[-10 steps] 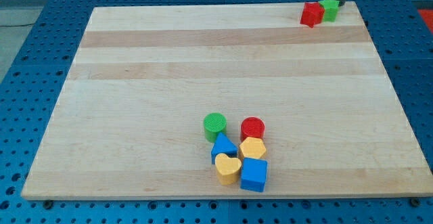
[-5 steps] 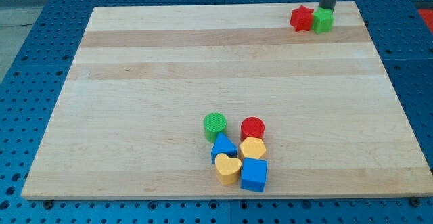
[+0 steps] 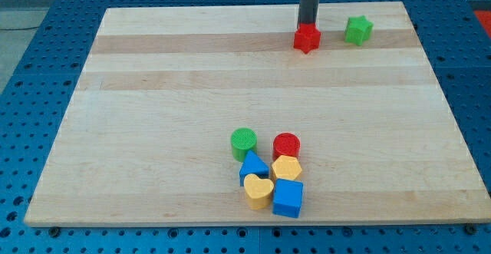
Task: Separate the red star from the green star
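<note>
My tip sits at the top edge of the red star, touching it or very nearly so, with the rod rising straight up out of the view's top. The red star lies near the top of the board, a little right of centre; the green star lies to its right, close to the board's top right corner, and bare wood shows between the two, so they are apart and not touching. From my tip the red star lies just toward the view's bottom, and the green star lies off to the right at about the same height. I judge that any further push should carry the red star leftward or downward, away from the green one, and for a leftward push my tip would need to be on the star's right flank. I have no claw, only the rod, so nothing is gripped or released. No containers are on the board. A cluster of six other blocks sits near the bottom edge, well apart from both stars.
</note>
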Controlling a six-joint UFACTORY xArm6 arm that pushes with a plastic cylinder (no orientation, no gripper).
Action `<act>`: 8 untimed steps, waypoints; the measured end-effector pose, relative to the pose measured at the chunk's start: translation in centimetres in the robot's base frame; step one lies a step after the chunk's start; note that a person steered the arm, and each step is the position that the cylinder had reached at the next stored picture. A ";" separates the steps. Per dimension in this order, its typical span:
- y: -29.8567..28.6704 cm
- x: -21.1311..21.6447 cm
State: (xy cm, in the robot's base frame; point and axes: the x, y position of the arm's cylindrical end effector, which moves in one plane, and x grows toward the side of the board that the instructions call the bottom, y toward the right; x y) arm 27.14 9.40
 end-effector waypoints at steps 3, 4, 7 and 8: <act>5.3 1.7; 4.8 3.4; -10.0 3.4; -14.6 3.4</act>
State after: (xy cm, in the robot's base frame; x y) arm 30.55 -5.19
